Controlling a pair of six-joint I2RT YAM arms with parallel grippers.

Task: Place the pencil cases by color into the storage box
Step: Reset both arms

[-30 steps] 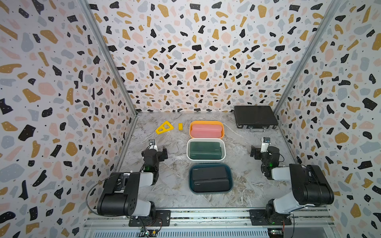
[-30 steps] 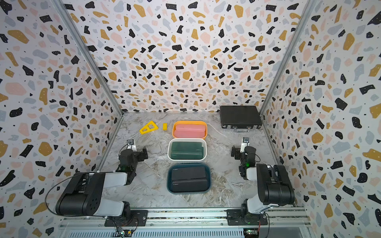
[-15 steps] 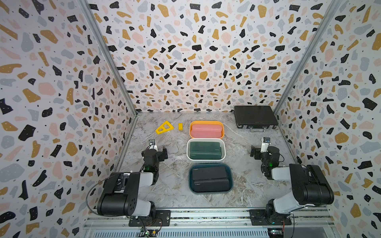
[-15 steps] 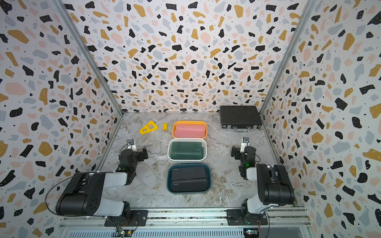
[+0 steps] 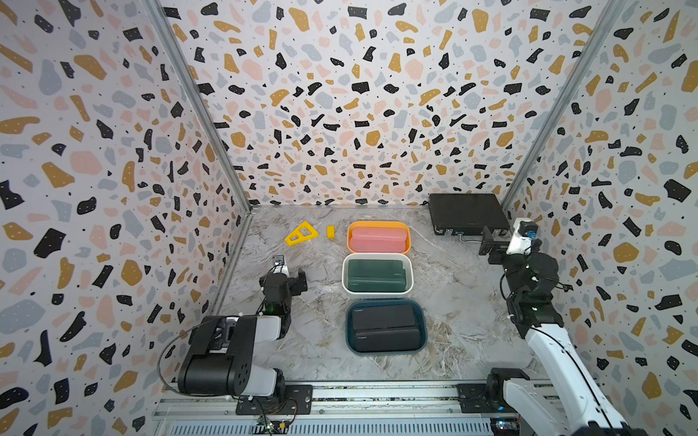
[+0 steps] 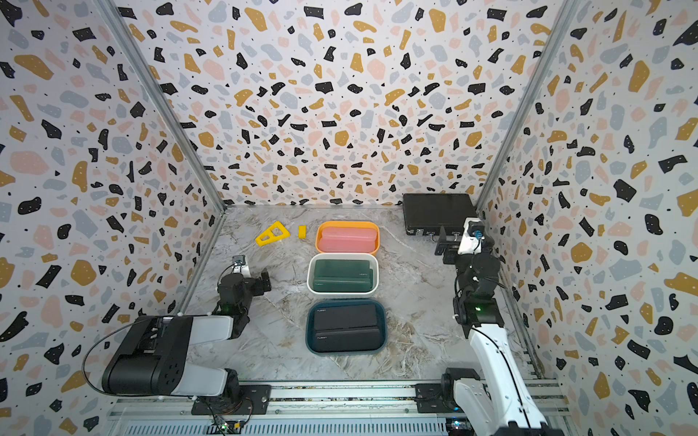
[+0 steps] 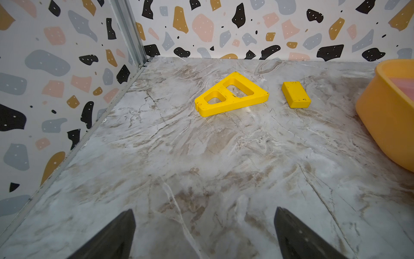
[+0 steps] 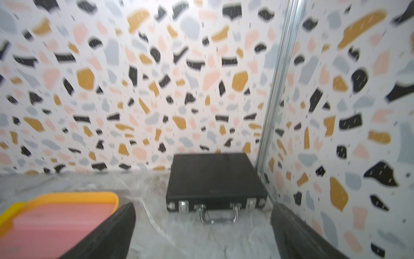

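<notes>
The pink pencil cases [image 5: 377, 239] lie in the orange bin [image 5: 377, 223], the green pencil cases [image 5: 376, 275] in the white bin [image 5: 344, 273], and the black pencil cases [image 5: 385, 326] in the dark blue bin [image 5: 423, 332], in a row down mid-table. The left gripper [image 7: 204, 209], spread and empty, sits well apart from the white bin; the right gripper [image 8: 203, 204], spread and empty, faces the briefcase [image 5: 466, 211] by the right wall [image 5: 604, 226]. Bare tabletop [image 5: 460, 294] flanks the row.

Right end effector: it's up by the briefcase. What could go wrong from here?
1. Right end effector hangs open just in front of the black briefcase, near the side wall; it could clip either.
2. Black pencil cases lie overlapped in the blue bin; a low pass might snag the upper one.
</notes>
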